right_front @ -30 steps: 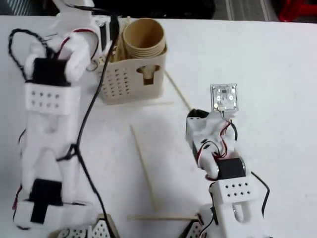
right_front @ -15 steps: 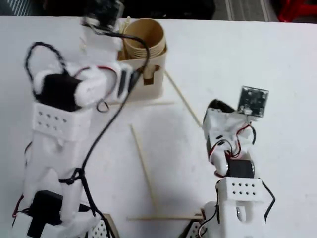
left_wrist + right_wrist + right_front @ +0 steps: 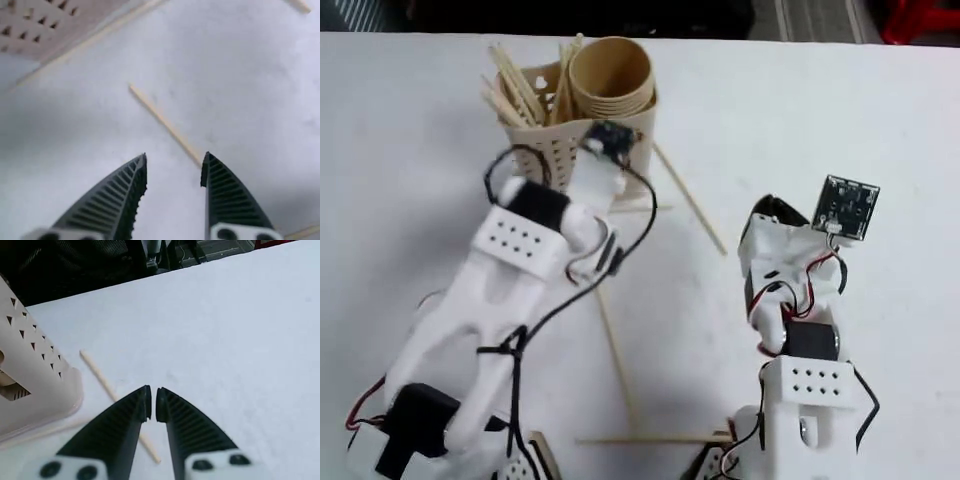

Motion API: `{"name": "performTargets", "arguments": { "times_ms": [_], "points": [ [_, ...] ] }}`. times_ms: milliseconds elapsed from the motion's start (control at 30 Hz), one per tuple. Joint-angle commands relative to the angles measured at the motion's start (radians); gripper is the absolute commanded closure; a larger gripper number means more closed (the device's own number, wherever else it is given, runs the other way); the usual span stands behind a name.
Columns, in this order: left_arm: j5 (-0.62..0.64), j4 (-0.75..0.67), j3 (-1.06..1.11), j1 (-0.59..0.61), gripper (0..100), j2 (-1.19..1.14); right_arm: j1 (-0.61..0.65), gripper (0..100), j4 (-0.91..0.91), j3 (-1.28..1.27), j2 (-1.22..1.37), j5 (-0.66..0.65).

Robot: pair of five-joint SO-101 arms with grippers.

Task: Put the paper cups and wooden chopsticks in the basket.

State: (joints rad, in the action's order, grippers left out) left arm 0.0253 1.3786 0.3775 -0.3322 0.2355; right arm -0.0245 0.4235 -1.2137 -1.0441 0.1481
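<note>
High view: white table [image 3: 860, 110], dark room [image 3: 650, 14] behind; left claw [image 3: 175, 156] open, right claw [image 3: 153, 390] closed.

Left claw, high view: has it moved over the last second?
Yes. The left claw swung from the left side of the cream perforated plastic basket round to its front, nearer the arm bases, and now hangs open over a loose thin wooden chopstick.

Bright, even light on a white table [image 3: 860, 110].
The table looks almost washed out around the basket [image 3: 560, 140], with only soft, pale shadows at the foot of the basket. In the left wrist view a grey shade lies on the table beside the basket. Behind the basket the room [image 3: 75, 270] is dark.
</note>
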Motion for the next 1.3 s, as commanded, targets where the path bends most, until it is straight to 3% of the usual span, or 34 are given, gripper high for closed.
{"name": "performTargets", "arguments": {
  "times_ms": [0,200,333,633,767,1100,1267],
  "points": [
    [0.009,-0.198,0.196,-0.004,82,0.041,-0.027,96.4,-0.019,0.012,-0.018,0.008],
    [0.012,-0.396,0.376,-0.005,82,0.041,-0.096,96.4,-0.036,0.025,-0.019,0.011],
    [0.078,-0.489,0.445,-0.012,81,0.039,-0.116,96.4,-0.042,0.026,-0.019,0.011],
    [0.124,-0.545,0.465,-0.013,82,0.035,-0.117,96.4,-0.042,0.026,-0.022,0.011],
    [0.170,-0.554,0.434,-0.013,82,-0.070,-0.117,96.4,-0.042,0.026,-0.022,0.011],
    [0.199,-0.310,0.100,-0.010,83,-0.420,-0.116,96.4,-0.041,0.026,-0.024,0.011],
    [0.195,-0.219,-0.038,-0.004,99,-0.524,-0.114,96.4,-0.039,0.026,-0.024,0.011]
  ]
}}
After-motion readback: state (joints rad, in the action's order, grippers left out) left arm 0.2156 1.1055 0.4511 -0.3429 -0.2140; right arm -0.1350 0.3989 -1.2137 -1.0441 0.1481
